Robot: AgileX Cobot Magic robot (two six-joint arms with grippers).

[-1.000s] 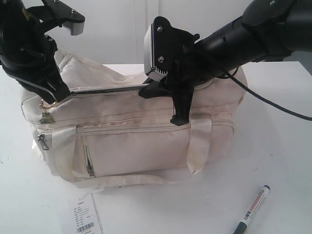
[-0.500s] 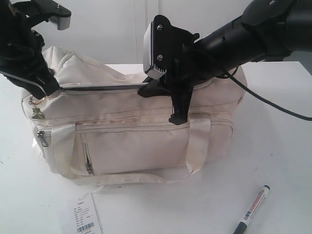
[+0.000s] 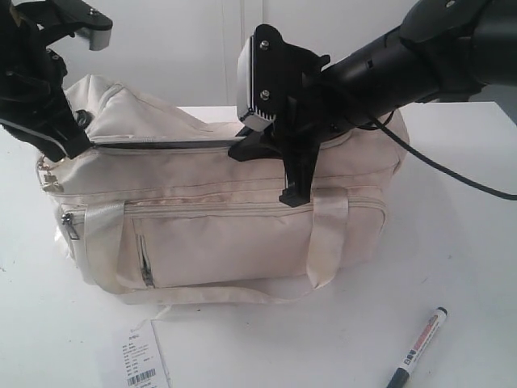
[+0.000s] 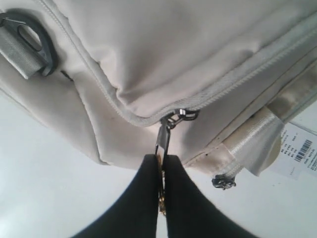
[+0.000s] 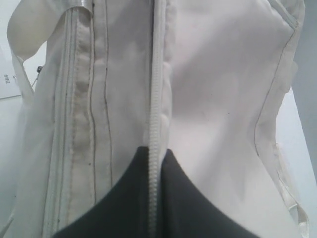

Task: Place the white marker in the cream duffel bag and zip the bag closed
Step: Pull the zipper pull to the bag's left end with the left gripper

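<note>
Marker (image 3: pixel 418 346): dark end cut off by the exterior view's bottom edge, label print too small to read. The paper tag (image 3: pixel 142 362) is likewise cut off below, its text illegible. Left gripper (image 4: pixel 161 161): fingers (image 4: pixel 141 198) run out of frame and most of the pull (image 4: pixel 164 134) is hidden between them. Right gripper (image 5: pixel 156 153): fingers (image 5: pixel 198 198) blurred and cut off, with the zip line vanishing between them. Bag (image 3: pixel 226 234) interior and far side not visible.

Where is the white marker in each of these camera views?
Exterior view: white marker at lower right, on the table, apart from the cream duffel bag.
Left wrist view: not in it.
Right wrist view: not in it.
Shared landmark: the bag's top zip.
</note>
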